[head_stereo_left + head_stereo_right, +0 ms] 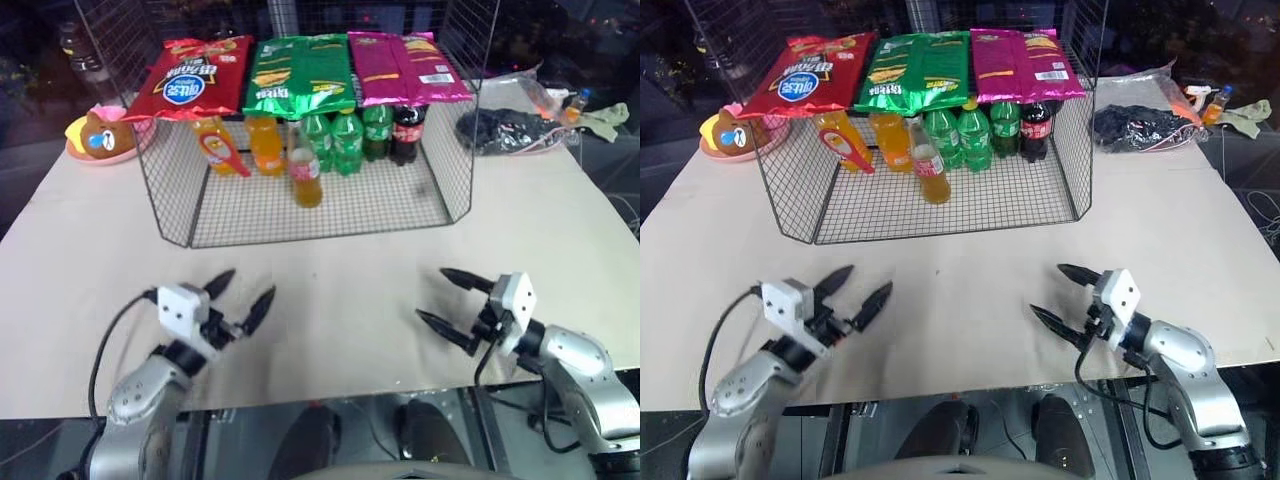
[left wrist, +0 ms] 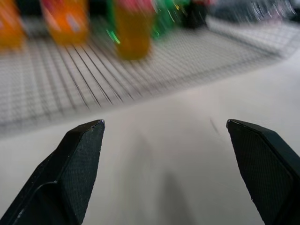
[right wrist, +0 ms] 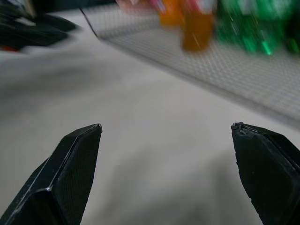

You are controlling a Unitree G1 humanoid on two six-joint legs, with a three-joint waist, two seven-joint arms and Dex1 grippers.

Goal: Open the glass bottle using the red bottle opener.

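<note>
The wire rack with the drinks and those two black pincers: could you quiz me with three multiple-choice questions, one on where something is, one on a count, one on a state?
1. Where does the glass bottle stand?
A. On the rack floor, in front of the other bottles
B. On top of the snack bags
C. Between the pincers

2. How many snack bags lie on top of the wire rack?
A. One
B. Three
C. Five

3. How are the left pincer and right pincer?
A. Both open and empty
B. Both shut
C. One holds a bottle

Answers:
1. A: it stands alone nearer the rack's open front.
2. B: the red bag, green bag and pink bag.
3. A: fingers spread, nothing between them.
</note>
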